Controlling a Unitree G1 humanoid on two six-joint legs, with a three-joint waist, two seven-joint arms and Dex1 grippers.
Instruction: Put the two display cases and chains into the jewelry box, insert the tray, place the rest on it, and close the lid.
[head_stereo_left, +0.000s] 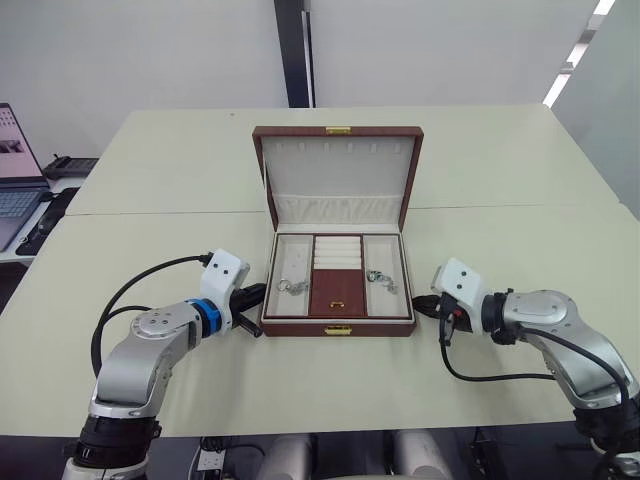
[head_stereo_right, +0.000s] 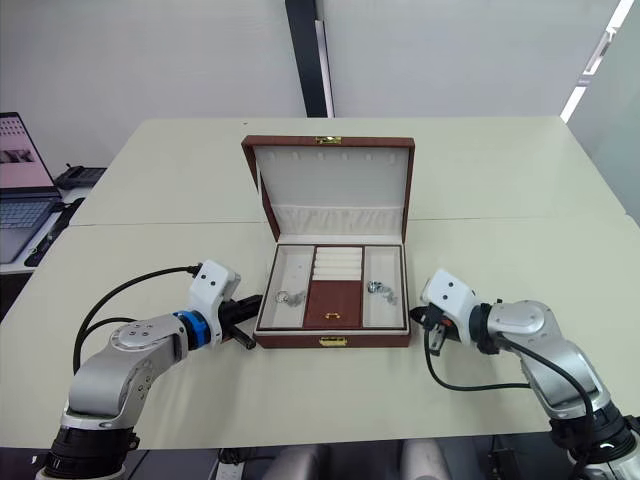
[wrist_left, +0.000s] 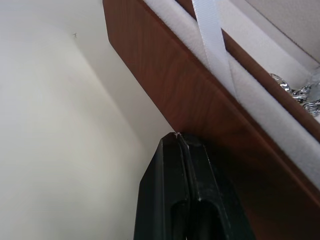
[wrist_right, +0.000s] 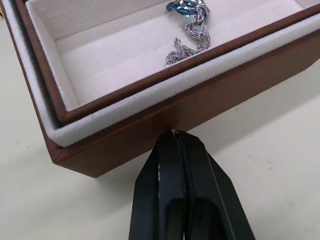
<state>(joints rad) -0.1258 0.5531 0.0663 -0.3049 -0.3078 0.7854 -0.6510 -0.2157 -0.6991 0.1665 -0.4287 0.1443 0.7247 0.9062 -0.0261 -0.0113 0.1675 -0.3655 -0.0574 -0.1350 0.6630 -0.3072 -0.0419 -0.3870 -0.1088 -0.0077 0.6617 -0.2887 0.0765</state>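
A: Item one, nearest us: the left gripper (head_stereo_left: 252, 296), fingers pressed together on nothing, tip at the jewelry box (head_stereo_left: 300, 328) on its left wall. The right gripper (head_stereo_left: 428, 305) mirrors it at the right wall, fingers likewise closed and empty.

B: Item two?

A: The tray (head_stereo_left: 337, 314), seated inside the box. We log silvery jewellery pieces (head_stereo_left: 291, 287) in its left compartment and more (head_stereo_left: 380, 278) in its right, either side of the brown centre panel (head_stereo_left: 336, 294). The display cases we cannot see; we judge they lie beneath the tray.

B: Farthest?

A: The lid (head_stereo_left: 337, 160), standing open behind the box, a white ribbon stay (wrist_left: 211, 40) at its left side.

B: Step in hand?

A: Closing, we judge. Next, one gripper must reach behind the lid and tip it forward while the box is steadied.
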